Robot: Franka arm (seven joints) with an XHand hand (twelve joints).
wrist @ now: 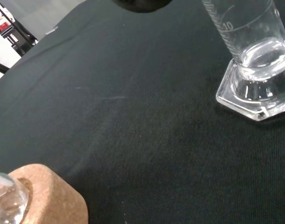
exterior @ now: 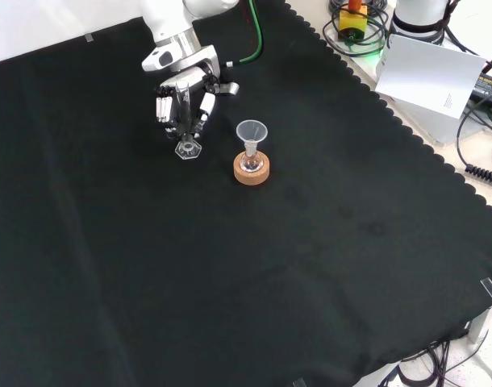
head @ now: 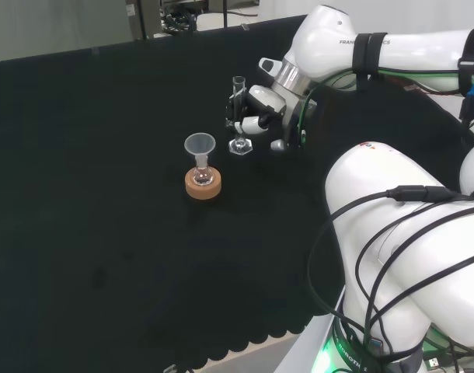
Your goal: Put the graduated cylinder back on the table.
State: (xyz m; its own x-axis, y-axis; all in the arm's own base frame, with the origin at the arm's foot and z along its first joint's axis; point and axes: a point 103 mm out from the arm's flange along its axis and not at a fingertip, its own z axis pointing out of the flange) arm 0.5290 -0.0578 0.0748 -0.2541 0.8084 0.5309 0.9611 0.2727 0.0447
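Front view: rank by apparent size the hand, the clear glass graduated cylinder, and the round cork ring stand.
1. black and white hand
2. clear glass graduated cylinder
3. round cork ring stand, close to the cylinder, so unsure

White arm (head: 400, 194), black cables, black-and-white hand (exterior: 184, 95)

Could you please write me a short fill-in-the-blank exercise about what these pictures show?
1. The robot hand has its fingers curled round the glass ____.
2. The measuring cylinder stands upright with its six-sided ____ on the black cloth.
3. The small flask with a funnel in its neck sits in a ____ ring.
4. In the front view, the flask stands to the ____ of the measuring cylinder.

Missing words: measuring cylinder; base; cork; right
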